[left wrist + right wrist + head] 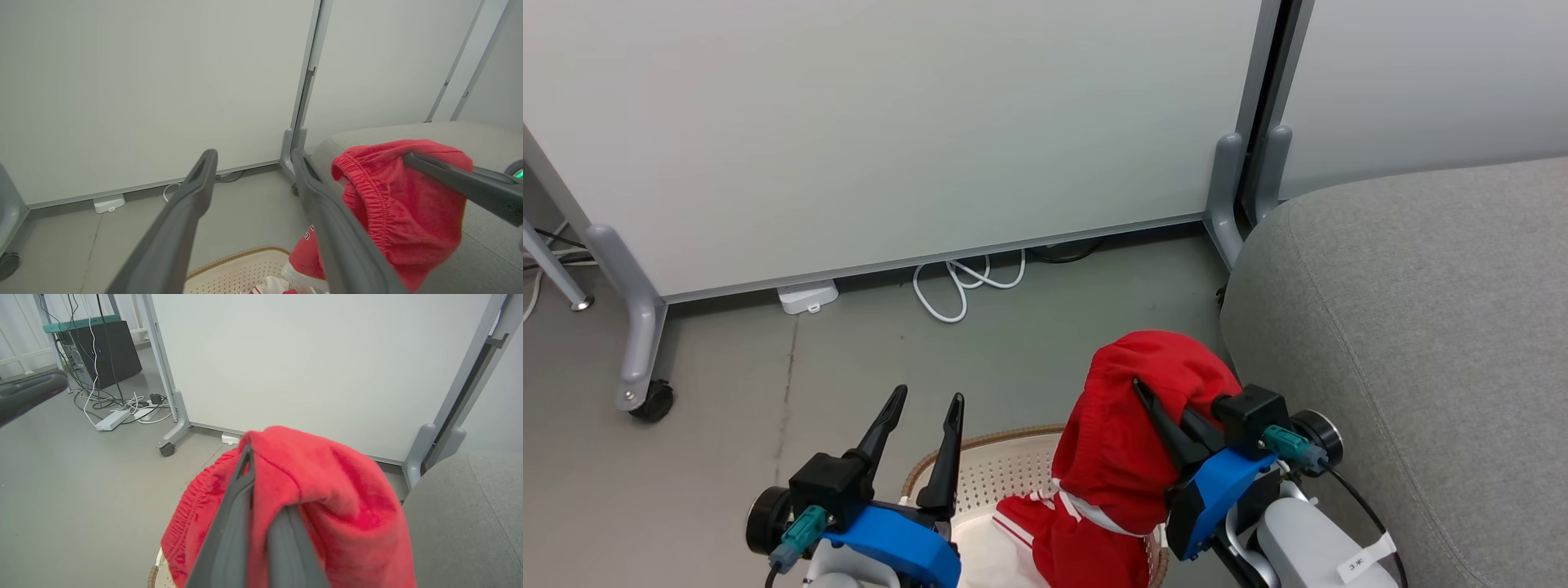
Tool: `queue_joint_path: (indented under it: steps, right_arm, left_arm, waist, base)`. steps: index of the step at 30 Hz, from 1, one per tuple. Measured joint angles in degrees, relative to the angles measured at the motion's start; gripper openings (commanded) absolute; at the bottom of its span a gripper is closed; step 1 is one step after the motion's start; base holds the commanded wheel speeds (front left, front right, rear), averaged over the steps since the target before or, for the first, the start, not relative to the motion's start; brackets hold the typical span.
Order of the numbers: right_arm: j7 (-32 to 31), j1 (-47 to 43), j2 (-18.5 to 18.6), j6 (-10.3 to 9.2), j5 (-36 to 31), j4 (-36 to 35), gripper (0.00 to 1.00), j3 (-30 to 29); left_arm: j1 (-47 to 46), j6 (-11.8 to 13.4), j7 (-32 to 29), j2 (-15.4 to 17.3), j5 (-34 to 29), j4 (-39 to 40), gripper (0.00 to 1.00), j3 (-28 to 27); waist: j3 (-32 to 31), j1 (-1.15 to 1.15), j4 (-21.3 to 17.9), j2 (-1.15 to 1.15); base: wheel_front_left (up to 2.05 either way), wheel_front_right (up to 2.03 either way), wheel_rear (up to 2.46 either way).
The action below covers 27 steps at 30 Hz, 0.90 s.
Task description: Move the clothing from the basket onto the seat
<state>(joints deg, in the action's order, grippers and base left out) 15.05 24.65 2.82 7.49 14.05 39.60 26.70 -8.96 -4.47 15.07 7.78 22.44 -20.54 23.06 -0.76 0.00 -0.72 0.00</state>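
Red shorts (1111, 441) hang pinched in the right pincer (1153, 402), raised above the basket (1005, 474), just beside the grey seat (1421, 327). More red-and-white clothing (1023, 523) lies in the basket; the left pincer (929, 394) is spread, empty.

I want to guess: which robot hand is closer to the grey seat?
Right. The right gripper, gripping the clothing, is beside the seat; the left gripper hangs farther, near the basket.

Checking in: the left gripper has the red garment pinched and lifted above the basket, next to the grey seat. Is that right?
Not the left: the head view shows the right gripper with jaws shut on the red garment, lifted above the basket, next to the grey seat. The left gripper is open and empty.
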Motion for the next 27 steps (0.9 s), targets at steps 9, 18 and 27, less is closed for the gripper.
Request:
queue_joint_path:
  steps: [9, 18, 27]
  right_arm:
    - [0.00, -1.12, -0.01, 0.00, -0.08, -1.65, 0.00, -0.49]
    - [0.00, -1.49, -0.01, 0.00, -0.66, -4.14, 0.00, -1.82]
    - [0.01, -3.24, -0.01, 0.00, -2.01, -5.70, 0.00, -4.15]
  left_arm:
    - [1.69, -1.92, 0.00, -1.80, -4.07, 0.34, 1.00, -4.11]
    - [2.05, -2.63, 0.00, -3.00, -5.91, 0.15, 1.00, -5.78]
    - [2.35, -2.67, 0.00, -3.54, -6.86, 0.40, 1.00, -6.60]
  waist:
    - [0.52, 0.00, 0.07, 0.00]
    - [0.73, 0.00, -2.27, 0.00]
    - [1.15, 0.00, -8.36, 0.00]
  base:
    - [0.00, 0.00, 0.00]
    - [0.00, 0.00, 0.00]
    - [0.00, 0.00, 0.00]
